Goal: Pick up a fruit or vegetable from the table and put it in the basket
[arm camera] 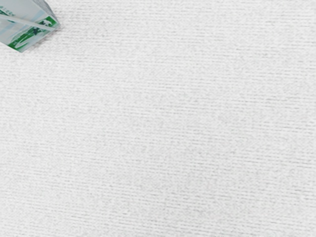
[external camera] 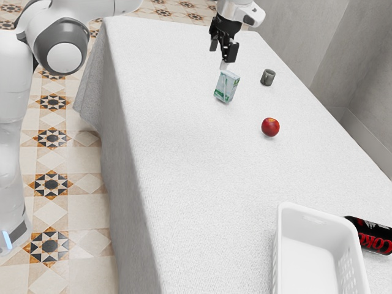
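1. Floor (external camera: 51,210): beige tiles with dark star patterns and rust-coloured accents are seen at the exterior view's left and top.
2. Arm (external camera: 13,79): white, with a grey joint cover, seen at the exterior view's left.
3. Table (external camera: 184,159): covered by a white, finely ribbed cloth, which is draped over the near side.
4. Walls (external camera: 327,40): grey, seen beyond the table at the exterior view's right.
5. Gripper (external camera: 221,54): held above the table near the carton. The two fingers are spread apart, with nothing clamped.
6. Carton (external camera: 228,89): green and white, just below the gripper. A pale straw is seen across its printed face in the wrist view; its small lettering cannot be read.
7. Can (external camera: 369,236): black, laid on its side just beyond the basket and cut by the exterior view's right edge. Large red letters are borne, of which "Cok" can be made out.
8. Cup (external camera: 267,77): grey-green, set near the table's far edge. Its contents cannot be made out.
9. Apple (external camera: 270,127): red, rested on the cloth, outside the basket and well apart from it, between carton and basket.
10. Basket (external camera: 315,213): white plastic, with a slotted side wall. Its white bottom is exposed, and its near end is cut by the exterior view's lower edge.
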Action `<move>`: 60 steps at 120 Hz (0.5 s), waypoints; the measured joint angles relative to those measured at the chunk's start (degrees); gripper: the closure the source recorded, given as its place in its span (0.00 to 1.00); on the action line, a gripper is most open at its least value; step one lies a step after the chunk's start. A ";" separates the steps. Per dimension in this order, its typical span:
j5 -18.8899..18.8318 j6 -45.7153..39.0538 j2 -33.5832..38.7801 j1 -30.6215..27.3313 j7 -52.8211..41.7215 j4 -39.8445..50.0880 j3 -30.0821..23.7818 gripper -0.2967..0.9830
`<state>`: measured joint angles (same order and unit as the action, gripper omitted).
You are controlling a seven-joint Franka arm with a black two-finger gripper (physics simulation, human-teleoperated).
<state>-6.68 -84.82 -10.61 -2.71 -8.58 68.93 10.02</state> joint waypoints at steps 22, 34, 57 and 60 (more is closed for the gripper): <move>-0.14 0.11 1.65 0.17 -1.22 -2.13 0.06 0.23; -0.08 0.12 3.26 0.44 -1.75 -8.66 -0.57 0.23; -0.15 0.15 3.05 3.35 -2.63 -9.65 -1.01 0.23; -0.21 0.16 3.04 3.22 -2.73 -9.59 -1.00 0.23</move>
<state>-6.89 -84.66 -7.57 0.52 -11.30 59.34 9.02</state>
